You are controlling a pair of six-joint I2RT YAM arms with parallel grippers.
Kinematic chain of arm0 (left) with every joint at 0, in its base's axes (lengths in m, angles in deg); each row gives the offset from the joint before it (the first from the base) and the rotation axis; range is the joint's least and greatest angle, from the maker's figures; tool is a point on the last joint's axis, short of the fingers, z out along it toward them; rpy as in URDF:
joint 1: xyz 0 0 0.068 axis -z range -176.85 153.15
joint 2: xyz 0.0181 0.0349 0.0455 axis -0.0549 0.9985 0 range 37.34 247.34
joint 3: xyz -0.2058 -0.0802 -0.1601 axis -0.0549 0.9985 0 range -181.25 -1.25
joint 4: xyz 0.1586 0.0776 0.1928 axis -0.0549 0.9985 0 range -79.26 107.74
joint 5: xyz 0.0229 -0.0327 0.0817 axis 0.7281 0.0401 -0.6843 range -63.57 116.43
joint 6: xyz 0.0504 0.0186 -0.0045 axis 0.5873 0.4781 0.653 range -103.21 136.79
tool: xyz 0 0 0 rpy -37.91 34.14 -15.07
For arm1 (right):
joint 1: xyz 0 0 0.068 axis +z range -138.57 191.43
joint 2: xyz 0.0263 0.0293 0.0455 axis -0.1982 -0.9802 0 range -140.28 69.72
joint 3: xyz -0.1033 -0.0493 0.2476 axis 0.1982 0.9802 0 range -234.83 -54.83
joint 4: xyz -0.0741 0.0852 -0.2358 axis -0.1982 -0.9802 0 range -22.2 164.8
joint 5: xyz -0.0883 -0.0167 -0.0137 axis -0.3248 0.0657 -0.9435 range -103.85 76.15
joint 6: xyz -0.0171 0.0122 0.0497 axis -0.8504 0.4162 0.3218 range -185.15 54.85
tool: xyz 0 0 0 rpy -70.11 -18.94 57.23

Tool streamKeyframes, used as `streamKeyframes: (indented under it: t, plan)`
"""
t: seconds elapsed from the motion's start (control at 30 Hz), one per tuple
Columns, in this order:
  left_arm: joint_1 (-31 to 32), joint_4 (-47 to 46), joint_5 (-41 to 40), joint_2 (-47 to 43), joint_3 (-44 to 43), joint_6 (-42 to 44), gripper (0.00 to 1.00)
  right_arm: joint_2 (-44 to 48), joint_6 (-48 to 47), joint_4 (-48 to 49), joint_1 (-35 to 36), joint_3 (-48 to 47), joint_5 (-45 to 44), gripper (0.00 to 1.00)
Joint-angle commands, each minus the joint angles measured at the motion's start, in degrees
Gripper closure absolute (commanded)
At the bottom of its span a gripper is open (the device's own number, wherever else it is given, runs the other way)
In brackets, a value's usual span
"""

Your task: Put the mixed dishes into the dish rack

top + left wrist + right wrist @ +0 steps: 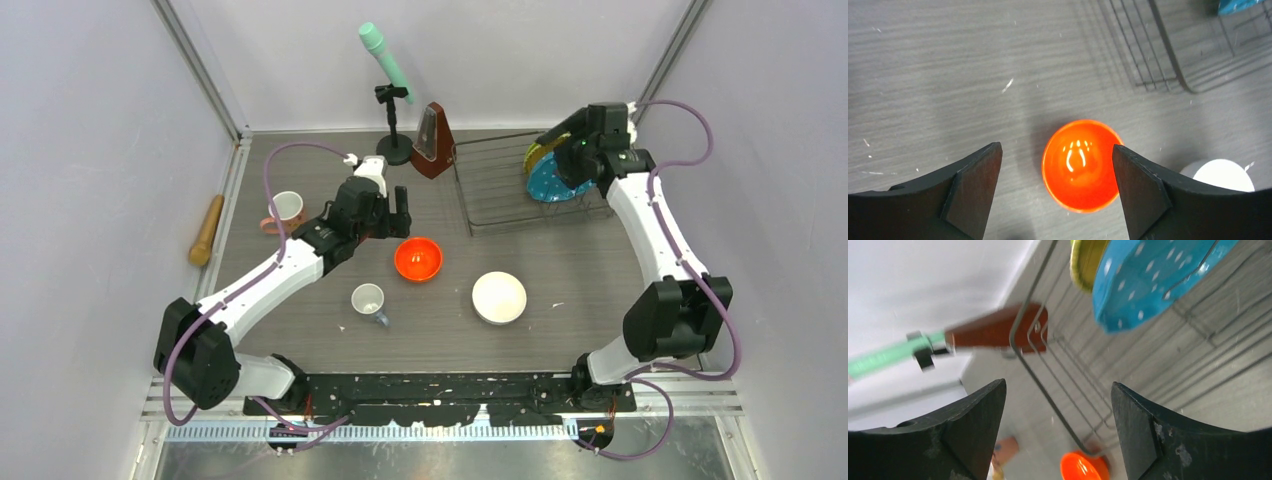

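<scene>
Bowl pickup in hand: the left pincer, jaws apart, hovers over the orange bowl on the desk, near-left of the dish rack. Next: lower, clamp its rim. The right pincer, apart, is at the rack.

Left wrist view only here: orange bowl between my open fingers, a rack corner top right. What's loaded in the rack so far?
Observer: Two plates stand at the rack's right end in the top view: a blue dotted plate with a yellowish plate beside it.
Operator: Where's the other arm?
Observer: The right gripper hovers by those plates, open and empty.
Operator: What else needs loading?
Observer: Outside your view, a pink mug sits far left, and a white cup sits near-left of the orange bowl.
</scene>
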Motion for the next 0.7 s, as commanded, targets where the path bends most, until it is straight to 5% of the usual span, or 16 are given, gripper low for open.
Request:
streamKeyframes:
  t: [0.0,0.67]
  plan:
    - [-0.9,6.1,9.1,0.0,-1.6,1.0,0.18,5.0,-8.1,-7.9,5.0,2.4,3.7,0.18]
    - [-1.3,2.4,7.4,14.1,-0.4,1.8,0.38,11.8,-10.6,-5.3,18.6,17.6,13.3,0.24]
